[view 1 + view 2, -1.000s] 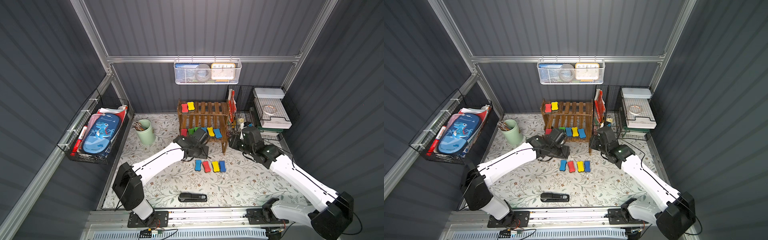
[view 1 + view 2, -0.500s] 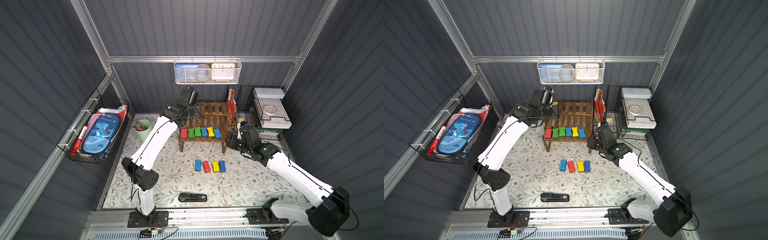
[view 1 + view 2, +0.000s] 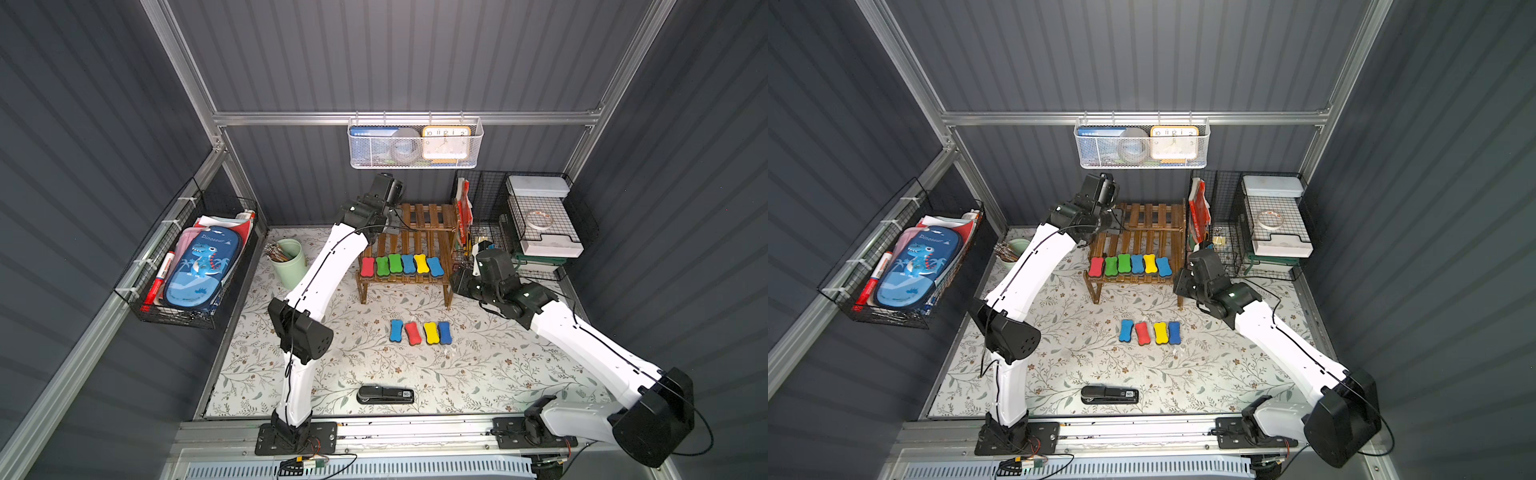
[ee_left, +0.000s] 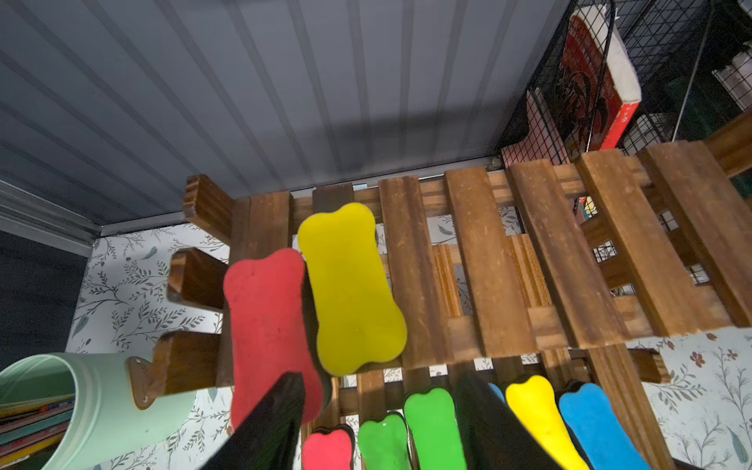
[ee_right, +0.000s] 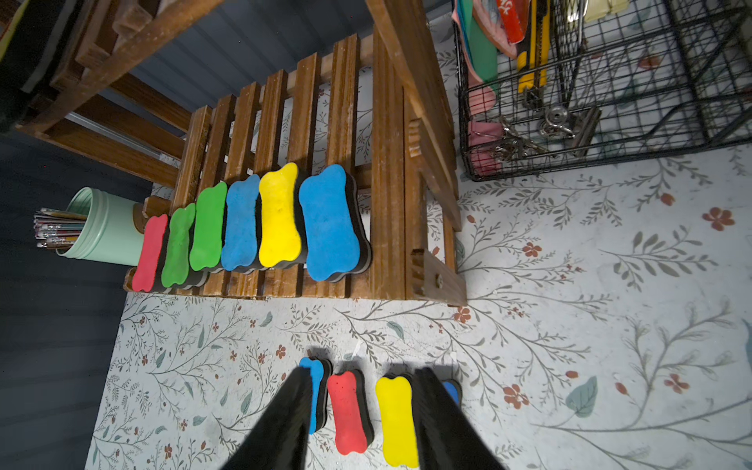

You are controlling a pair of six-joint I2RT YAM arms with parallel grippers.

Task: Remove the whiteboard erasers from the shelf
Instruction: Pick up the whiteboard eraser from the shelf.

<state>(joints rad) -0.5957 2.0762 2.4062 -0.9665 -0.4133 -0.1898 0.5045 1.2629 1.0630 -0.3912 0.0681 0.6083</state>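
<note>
The shelf [image 3: 432,216] of dark wooden slats stands at the back of the mat. In the left wrist view a red eraser [image 4: 264,325] and a yellow eraser [image 4: 350,289] lie side by side on the left end of its top tier. My left gripper [image 4: 378,378] hovers open just above and in front of them, one finger [image 4: 280,419] overlapping the red one's near end. Several erasers [image 3: 401,264] line the lower tier. Several more [image 3: 419,332] lie in a row on the mat. My right gripper [image 5: 362,372] hangs open and empty by the shelf's right front leg.
A green pencil cup [image 3: 291,262] stands left of the shelf and a black wire-grid organizer [image 3: 519,220] right of it. A black stapler [image 3: 385,395] lies near the front edge. A white mesh basket [image 3: 415,143] hangs on the back wall, a wire basket [image 3: 199,266] on the left wall.
My left arm has risen from low in front of the shelf to the left end of its top tier, then drifted slightly to the right. My right arm has shifted slightly beside the shelf.
</note>
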